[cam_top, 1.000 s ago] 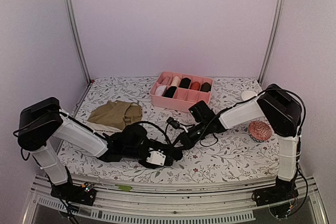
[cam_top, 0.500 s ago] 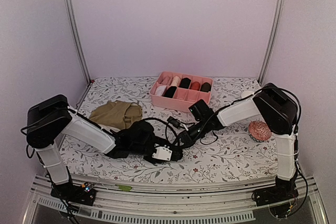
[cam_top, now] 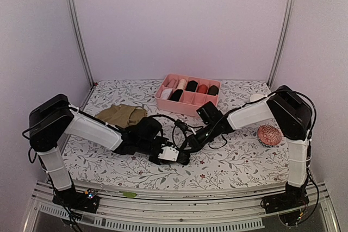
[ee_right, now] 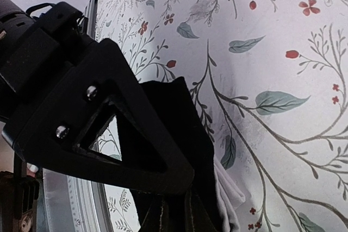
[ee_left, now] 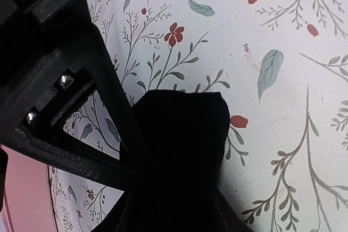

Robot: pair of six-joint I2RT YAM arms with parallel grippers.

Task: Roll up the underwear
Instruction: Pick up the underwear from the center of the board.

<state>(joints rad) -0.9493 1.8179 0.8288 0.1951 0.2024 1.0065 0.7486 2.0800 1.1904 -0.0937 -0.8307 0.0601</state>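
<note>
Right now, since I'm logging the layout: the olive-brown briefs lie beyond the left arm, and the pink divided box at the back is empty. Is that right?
Not empty: the top external view shows rolled fabric bundles in several compartments of the pink divided box. The olive-brown briefs do lie beyond the left arm.

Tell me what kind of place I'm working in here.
Probably a robot test booth, not a home: plain lilac walls framed by metal posts, a floral-covered table with two robot arms bolted at its near edge, and a pink divided box set out as a prop.
</note>
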